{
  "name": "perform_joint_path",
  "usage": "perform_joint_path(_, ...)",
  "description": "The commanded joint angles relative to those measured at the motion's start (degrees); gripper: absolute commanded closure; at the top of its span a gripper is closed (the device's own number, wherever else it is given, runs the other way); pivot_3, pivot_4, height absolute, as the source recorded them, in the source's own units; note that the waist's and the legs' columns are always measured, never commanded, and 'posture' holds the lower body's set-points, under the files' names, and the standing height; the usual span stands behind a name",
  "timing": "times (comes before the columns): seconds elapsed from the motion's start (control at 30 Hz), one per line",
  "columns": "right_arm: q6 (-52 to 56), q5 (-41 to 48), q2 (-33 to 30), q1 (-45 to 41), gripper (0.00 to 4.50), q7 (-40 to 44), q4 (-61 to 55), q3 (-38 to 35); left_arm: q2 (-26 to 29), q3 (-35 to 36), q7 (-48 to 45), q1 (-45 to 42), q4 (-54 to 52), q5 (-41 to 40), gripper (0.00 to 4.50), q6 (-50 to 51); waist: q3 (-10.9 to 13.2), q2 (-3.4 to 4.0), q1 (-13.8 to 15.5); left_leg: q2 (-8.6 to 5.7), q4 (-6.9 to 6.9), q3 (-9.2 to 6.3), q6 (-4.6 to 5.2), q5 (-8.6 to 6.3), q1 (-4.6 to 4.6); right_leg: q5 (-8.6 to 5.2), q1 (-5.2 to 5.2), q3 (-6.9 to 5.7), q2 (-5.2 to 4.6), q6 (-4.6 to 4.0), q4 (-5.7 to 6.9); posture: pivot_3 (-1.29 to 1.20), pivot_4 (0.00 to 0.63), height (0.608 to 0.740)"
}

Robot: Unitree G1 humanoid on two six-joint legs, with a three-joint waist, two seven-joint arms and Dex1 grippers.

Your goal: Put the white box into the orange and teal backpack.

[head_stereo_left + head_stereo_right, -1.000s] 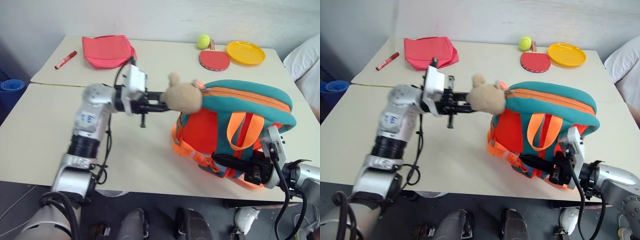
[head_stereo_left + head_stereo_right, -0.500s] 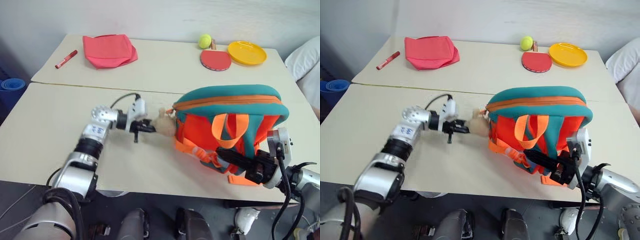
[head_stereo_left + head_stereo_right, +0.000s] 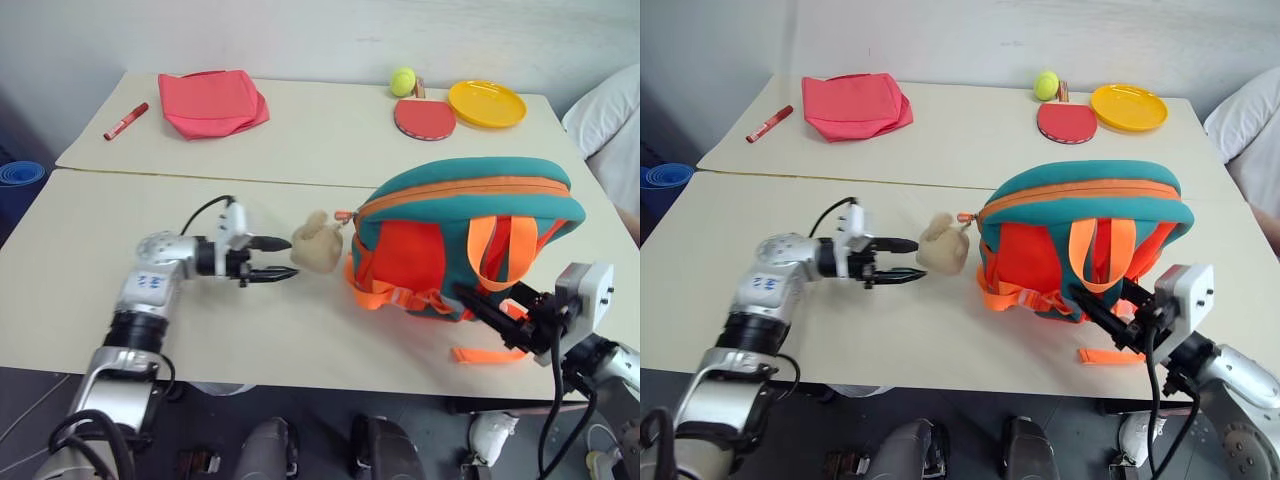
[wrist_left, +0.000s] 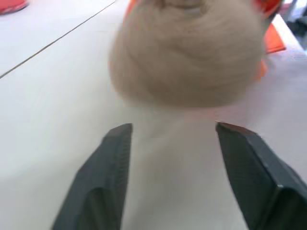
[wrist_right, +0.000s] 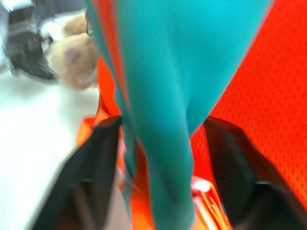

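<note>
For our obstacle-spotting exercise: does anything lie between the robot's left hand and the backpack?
Yes. The plush bear hangs from the zip pull between the open left hand and the backpack. It sits just off the fingertips and against the backpack's side. Nothing else lies between them.

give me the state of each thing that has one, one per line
orange and teal backpack: standing on the table, zipped shut
plush bear: hanging from the backpack's zip pull
left gripper: open, just short of the bear
right gripper: open, at the backpack's straps
red cloth: folded
</note>
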Motion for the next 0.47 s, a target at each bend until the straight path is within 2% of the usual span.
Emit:
perform_joint_path(0.03,-9.8,-6.7,-1.9,7.0,0.41,8.0,2.8,-8.2,5.0,4.3,-1.1,7.4,-7.2,-2.3,0.23,0.2,0.0,0.02,0.0,-0.01,0.00,0.02,0.00,-0.01,0.00,0.00,0.00,-0.01,0.00,0.00,-0.03,0.00,0.150,0.740)
perform_joint_path(0.07,-11.7,-7.7,-2.3,8.8,0.11,10.1,4.2,-9.6,5.6,5.3,-0.6,9.2,-8.6,-2.8,0.00,0.2,0.0,0.02,0.2,-0.02,-0.01,0.07,0.02,-0.04,0.02,0.00,0.01,0.00,-0.01,0.00,-0.03,0.00,0.150,0.740)
perform_joint_path(0.1,-13.8,-8.8,-2.6,10.2,0.01,12.0,5.5,-10.5,5.9,6.2,-0.2,10.7,-9.8,-3.4,0.00,0.1,0.0,0.01,0.4,-0.03,-0.01,0.09,0.04,-0.05,0.05,0.00,0.04,0.00,-0.02,0.01,-0.05,0.00,0.150,0.740)
perform_joint_path(0.23,-20.2,-10.2,-3.9,11.7,0.01,17.7,17.0,-15.3,7.1,11.2,1.9,20.9,-14.6,-2.9,0.00,-7.2,0.0,0.01,0.4,-0.04,0.00,0.05,0.11,-0.21,0.19,0.09,0.21,0.32,-0.38,0.14,-0.46,0.00,0.150,0.740)
perform_joint_path(0.27,-21.7,-11.5,-4.8,11.6,0.01,19.4,19.6,-14.8,7.2,11.5,2.5,22.2,-15.3,-2.5,0.00,-7.8,0.0,0.02,0.4,-0.04,-0.01,0.02,-0.20,-0.41,0.25,0.08,0.23,0.35,-0.51,0.12,-0.44,0.00,0.150,0.740)
perform_joint_path(0.47,-26.1,-14.5,-6.9,5.6,0.01,21.6,28.0,-11.1,7.5,11.5,5.2,26.2,-18.9,-2.2,0.00,-8.0,0.0,0.17,0.3,0.01,-0.18,0.03,-0.42,-0.42,0.41,-0.02,0.21,0.34,-0.56,-0.06,-0.34,0.00,0.150,0.740)
